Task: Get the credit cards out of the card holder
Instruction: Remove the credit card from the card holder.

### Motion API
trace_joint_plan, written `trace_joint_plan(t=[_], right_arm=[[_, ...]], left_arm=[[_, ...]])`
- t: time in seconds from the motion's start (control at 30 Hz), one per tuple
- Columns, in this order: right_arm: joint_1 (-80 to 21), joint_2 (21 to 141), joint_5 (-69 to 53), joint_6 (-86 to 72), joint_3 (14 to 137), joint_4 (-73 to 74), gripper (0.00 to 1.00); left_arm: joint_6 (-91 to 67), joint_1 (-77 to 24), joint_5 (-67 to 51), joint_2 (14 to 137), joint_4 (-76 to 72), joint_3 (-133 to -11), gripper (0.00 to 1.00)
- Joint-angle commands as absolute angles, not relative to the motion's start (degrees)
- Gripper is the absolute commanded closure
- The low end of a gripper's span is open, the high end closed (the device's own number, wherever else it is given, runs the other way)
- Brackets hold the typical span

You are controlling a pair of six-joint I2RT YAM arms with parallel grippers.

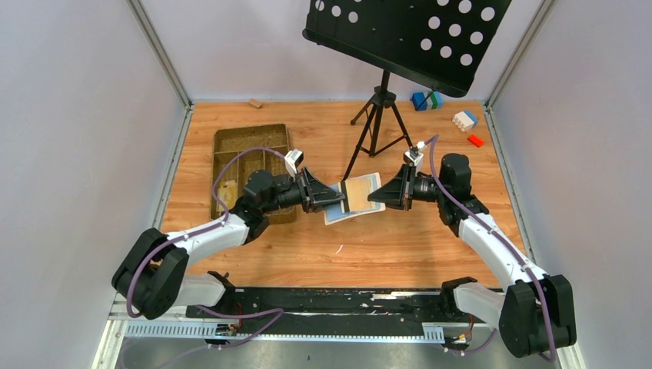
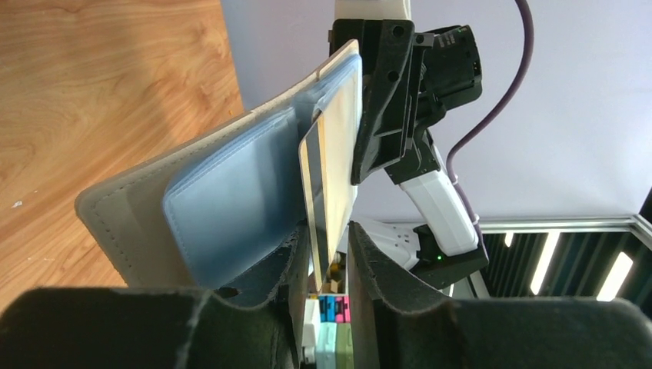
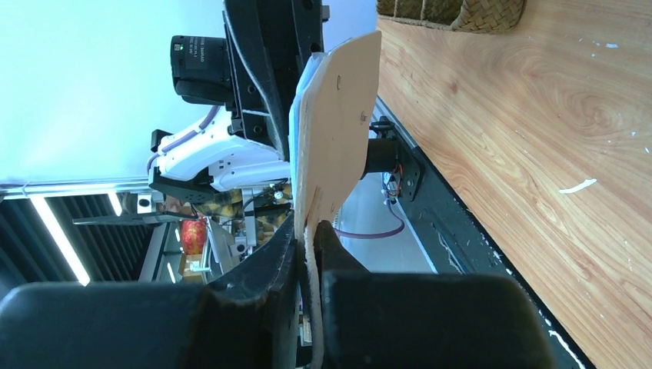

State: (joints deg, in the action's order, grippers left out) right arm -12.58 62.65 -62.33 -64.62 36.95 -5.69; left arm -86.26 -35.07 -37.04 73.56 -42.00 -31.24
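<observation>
Card holder (image 1: pixel 350 209) hangs spread open over the middle of the table (image 1: pixel 400 246), held between the two grippers and seemingly lifted off the wood. Its cream-beige outer face shows in the right wrist view, and its light blue inner pockets show in the left wrist view.

On the holder's left side, the left gripper (image 2: pixel 327 240) has its fingers (image 2: pixel 286 254) drawn almost together. They are pinching the near edge of a credit card (image 2: pixel 338 146), a pale yellowish card with a dark stripe along one long edge. The card stands partly out of a blue pocket, with its far end tucked between the pocket layers. From above it shows as an orange-tan rectangle lying in the open holder.

On the holder's right side, the right gripper (image 3: pixel 311 231) has its fingers (image 3: pixel 277 257) pressed nearly closed on the edge of the beige flap, which runs up between them. I cannot tell whether other cards sit in the pockets.

A woven tray (image 1: pixel 250 146) with compartments lies on the table to the left, just behind the left arm and apart from the holder. A music stand (image 1: pixel 377 108) on a tripod rises at the far middle, its black perforated desk overhanging the scene. Toy blocks (image 1: pixel 464 119) are scattered in the far right corner, well apart from the grippers.
</observation>
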Motion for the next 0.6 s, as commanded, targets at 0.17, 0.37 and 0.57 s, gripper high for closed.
trace_joint_plan(t=[0.17,0.37,0.57], right_arm=[[-13.05,62.31,-63.63,-66.14,39.38,-10.06,1.00],[-11.89,61.92,-62.49,-62.21,39.92,-3.84,1.00],[-10.20,62.95,-61.78,-57.97,40.39,2.57,1.00]], left_arm=[[-85.26,-36.44,-36.93,76.03,-40.58,-35.58,0.93],[-84.86,-35.64,-35.16,73.96,-37.85,-33.75,1.00],[-82.63,-32.22,-38.08,69.07,-33.33,-31.01,1.00]])
